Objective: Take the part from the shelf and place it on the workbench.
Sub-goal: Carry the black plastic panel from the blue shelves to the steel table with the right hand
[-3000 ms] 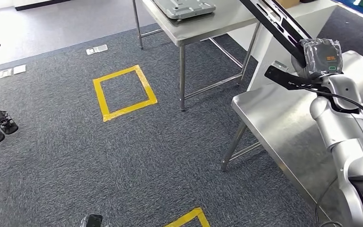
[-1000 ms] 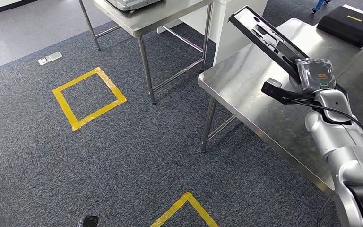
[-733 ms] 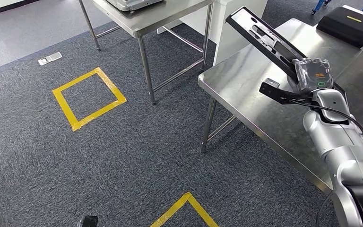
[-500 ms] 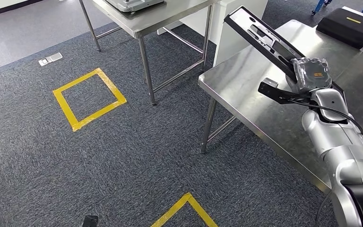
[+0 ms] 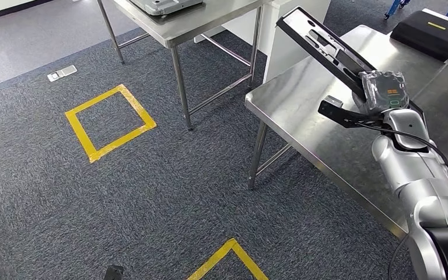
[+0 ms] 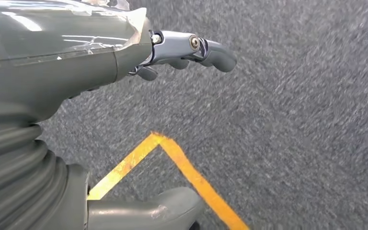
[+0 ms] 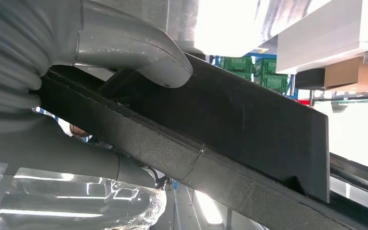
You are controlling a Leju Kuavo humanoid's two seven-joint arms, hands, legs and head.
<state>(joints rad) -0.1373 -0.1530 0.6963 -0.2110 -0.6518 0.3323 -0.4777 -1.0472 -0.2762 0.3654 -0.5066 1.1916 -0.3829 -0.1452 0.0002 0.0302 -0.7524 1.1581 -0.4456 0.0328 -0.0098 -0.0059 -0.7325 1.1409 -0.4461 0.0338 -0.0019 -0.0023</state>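
Part (image 5: 326, 45) gripped by right hand (image 5: 383, 93) above workbench (image 5: 303, 111).

No lettering I can actually read here. On the back of my right hand (image 5: 387, 90) there's a small panel with orange marks and a green outline, far too small to make out. The black case (image 5: 433, 31) on the far bench carries a yellow stripe, no legible text.

Part (image 5: 326, 44) above workbench (image 5: 309, 111) (tilted)
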